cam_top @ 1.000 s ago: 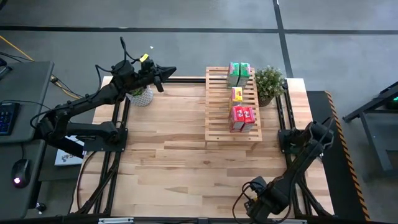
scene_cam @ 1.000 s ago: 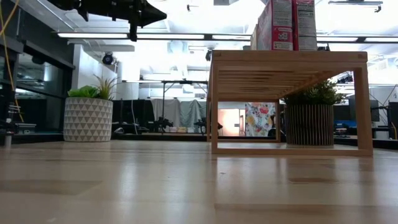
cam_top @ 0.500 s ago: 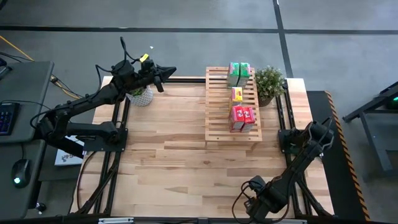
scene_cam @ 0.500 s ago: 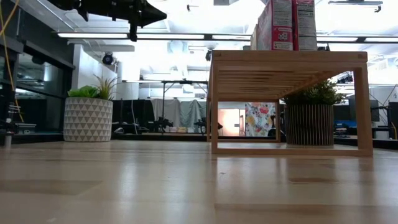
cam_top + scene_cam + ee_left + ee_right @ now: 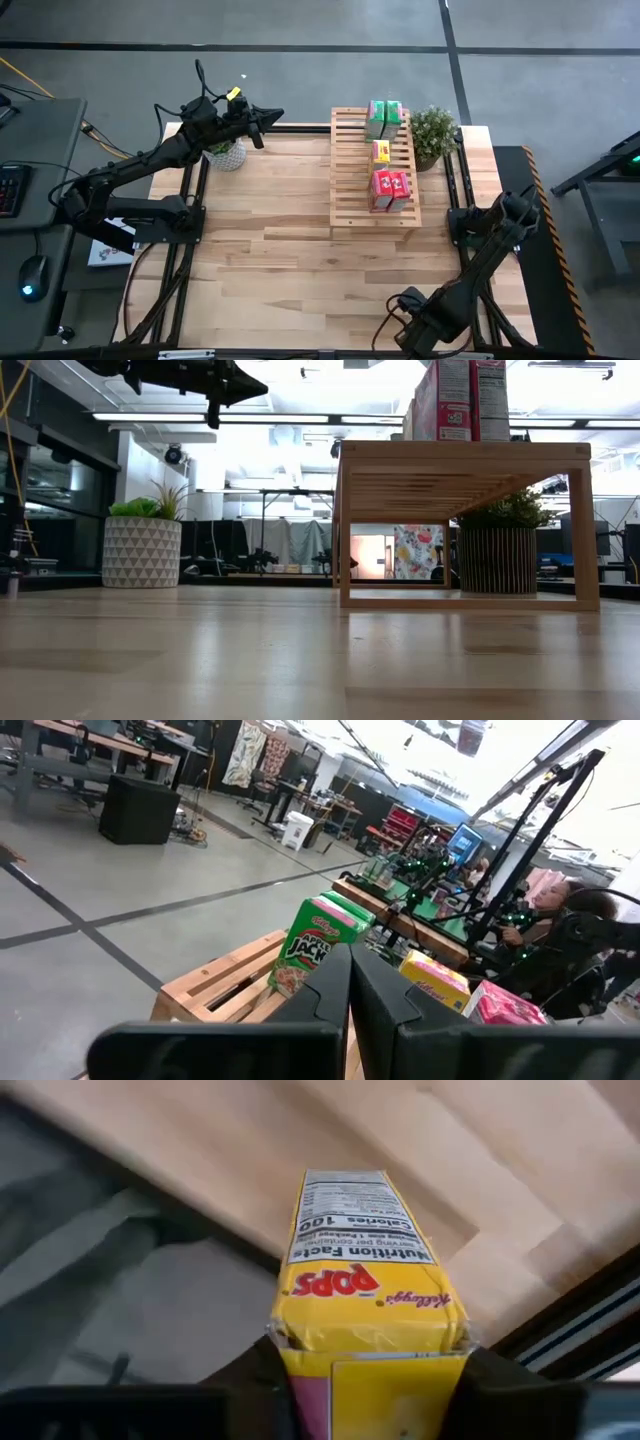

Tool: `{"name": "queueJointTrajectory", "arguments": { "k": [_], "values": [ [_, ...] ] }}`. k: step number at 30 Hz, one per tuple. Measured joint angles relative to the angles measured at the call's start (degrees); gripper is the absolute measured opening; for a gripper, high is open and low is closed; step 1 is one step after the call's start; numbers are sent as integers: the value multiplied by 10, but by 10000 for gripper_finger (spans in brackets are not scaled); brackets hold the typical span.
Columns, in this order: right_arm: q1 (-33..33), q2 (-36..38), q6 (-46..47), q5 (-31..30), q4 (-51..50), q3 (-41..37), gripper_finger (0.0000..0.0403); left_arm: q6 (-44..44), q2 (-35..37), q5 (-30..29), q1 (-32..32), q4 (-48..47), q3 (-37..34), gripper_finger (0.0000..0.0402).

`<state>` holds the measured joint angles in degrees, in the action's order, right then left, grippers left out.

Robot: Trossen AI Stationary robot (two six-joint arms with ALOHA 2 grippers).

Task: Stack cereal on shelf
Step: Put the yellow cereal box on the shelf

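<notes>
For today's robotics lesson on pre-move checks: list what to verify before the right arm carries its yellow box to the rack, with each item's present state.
1. Right gripper holds the yellow cardboard cereal box: ok.
2. Light slatted wooden rack stands flat on the table: ok.
3. Free slats beside the yellow box on the rack: ok.
4. Left gripper away from the rack: ok.
5. Box square in the fingers: cannot tell.

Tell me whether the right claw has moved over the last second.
Yes, slightly. In the high view the right claw, shut on a yellow cereal box, is still near the table front edge, but it has turned a little.
</notes>
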<state>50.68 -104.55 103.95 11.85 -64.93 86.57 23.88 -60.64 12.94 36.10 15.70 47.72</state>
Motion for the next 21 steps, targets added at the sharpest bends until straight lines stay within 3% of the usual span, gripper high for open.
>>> {"name": "queueJointTrajectory", "arguments": {
  "k": [3, 5, 10, 13, 15, 18, 21],
  "values": [
    [-4, 31, -29, -14, -1, 36, 110, 0, 0, -1, 0, 0, 0, 0],
    [-12, 59, -53, -62, 0, 69, 109, 0, 0, -1, 0, 0, 0, 0],
    [-63, 144, -145, -327, -5, 174, 120, 0, 0, -1, 0, 0, 0, 0],
    [-104, 182, -261, -488, -11, 253, 123, 0, 0, -1, 0, 2, 0, 0],
    [-130, 197, -362, -560, -12, 308, 123, 0, 0, -1, 0, 5, 0, 0],
    [-178, 202, -475, -615, -31, 392, 123, 0, 0, -1, 0, 5, 0, 0],
    [-236, 198, -512, -629, -88, 458, 123, 0, 0, -1, 0, 5, 0, 0]
  ]
}}
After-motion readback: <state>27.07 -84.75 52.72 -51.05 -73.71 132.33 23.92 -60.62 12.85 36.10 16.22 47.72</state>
